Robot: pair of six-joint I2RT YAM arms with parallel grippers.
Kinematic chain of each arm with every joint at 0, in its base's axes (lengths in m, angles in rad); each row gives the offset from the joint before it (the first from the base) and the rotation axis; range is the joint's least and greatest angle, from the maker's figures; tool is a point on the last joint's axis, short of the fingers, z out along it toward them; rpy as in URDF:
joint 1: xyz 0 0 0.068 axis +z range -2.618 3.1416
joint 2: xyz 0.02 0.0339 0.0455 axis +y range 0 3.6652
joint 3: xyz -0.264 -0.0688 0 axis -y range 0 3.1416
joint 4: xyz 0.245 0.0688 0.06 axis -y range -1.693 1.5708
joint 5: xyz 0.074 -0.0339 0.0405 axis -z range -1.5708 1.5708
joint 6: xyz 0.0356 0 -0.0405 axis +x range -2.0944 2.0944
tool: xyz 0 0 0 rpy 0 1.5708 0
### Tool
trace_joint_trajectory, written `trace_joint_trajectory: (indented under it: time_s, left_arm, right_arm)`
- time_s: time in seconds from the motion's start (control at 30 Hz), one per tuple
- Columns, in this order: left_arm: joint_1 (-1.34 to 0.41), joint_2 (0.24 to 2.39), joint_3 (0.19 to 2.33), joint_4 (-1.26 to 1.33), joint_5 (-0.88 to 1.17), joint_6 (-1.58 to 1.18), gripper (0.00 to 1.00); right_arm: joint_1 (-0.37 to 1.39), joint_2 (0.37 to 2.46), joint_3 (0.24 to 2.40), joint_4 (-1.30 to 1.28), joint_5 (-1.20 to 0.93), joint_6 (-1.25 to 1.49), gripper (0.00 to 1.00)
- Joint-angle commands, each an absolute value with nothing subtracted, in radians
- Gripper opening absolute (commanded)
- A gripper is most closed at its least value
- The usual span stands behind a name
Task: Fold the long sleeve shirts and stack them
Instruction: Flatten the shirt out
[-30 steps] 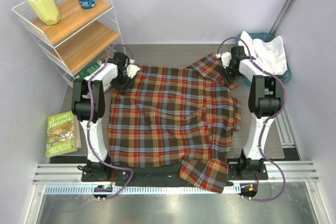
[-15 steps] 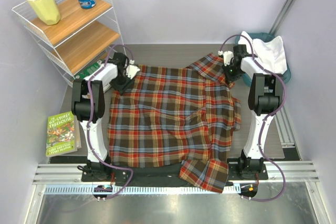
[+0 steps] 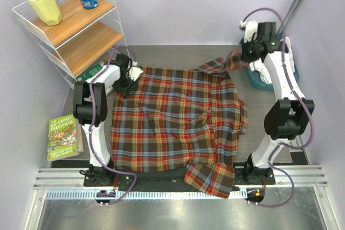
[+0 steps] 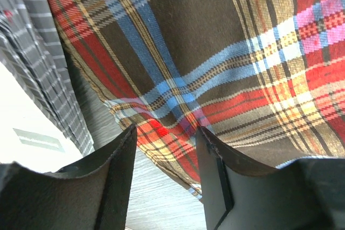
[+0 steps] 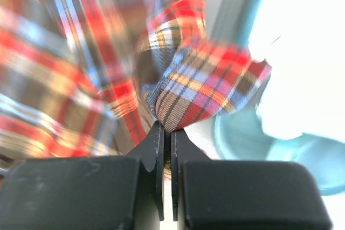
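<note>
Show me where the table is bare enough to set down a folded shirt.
Bare grey wooden table shows in a strip between the far edge of the plaid flannel shirt and the back wall, and in a narrower patch right of it. Crowded: the left side, with white wire shelf and green paperback book; the far right corner, with the teal basket.

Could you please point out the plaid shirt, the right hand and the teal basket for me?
plaid shirt (image 3: 178, 122): top external view, middle of its spread body.
right hand (image 5: 166, 130): right wrist view, between the fingertips pinching the shirt.
teal basket (image 5: 237, 138): right wrist view, its near wall.
</note>
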State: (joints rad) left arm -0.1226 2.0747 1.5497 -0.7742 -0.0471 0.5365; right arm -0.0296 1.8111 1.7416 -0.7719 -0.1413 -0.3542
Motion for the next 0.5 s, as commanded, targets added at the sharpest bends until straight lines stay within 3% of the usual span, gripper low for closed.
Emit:
trace_joint_trajectory:
  time_s: [0.0,0.17,0.27,0.4,0.43,0.47]
  left_arm:
    - [-0.112,2.031,1.597,-0.813,-0.012,0.508,0.5]
    - [-0.112,2.02,1.611,-0.816,0.041,0.476,0.53]
    - [-0.112,1.994,1.6,-0.79,0.075,0.442,0.55]
    - [-0.11,1.961,1.591,-0.761,0.123,0.399,0.59]
    - [-0.11,1.954,1.591,-0.759,0.144,0.393,0.62]
    - [-0.11,1.944,1.589,-0.749,0.149,0.382,0.63]
  right_arm:
    - [0.0,1.802,1.886,-0.703,-0.247,-0.233,0.01]
    - [0.144,2.078,2.216,-0.545,-0.196,-0.157,0.01]
    - [0.205,2.199,2.409,-0.352,-0.04,-0.094,0.01]
    - [0.225,2.293,2.384,-0.056,-0.064,0.015,0.04]
    - [0.248,2.315,2.397,-0.086,-0.066,-0.035,0.27]
    - [0.259,2.331,2.428,-0.125,-0.066,-0.067,0.45]
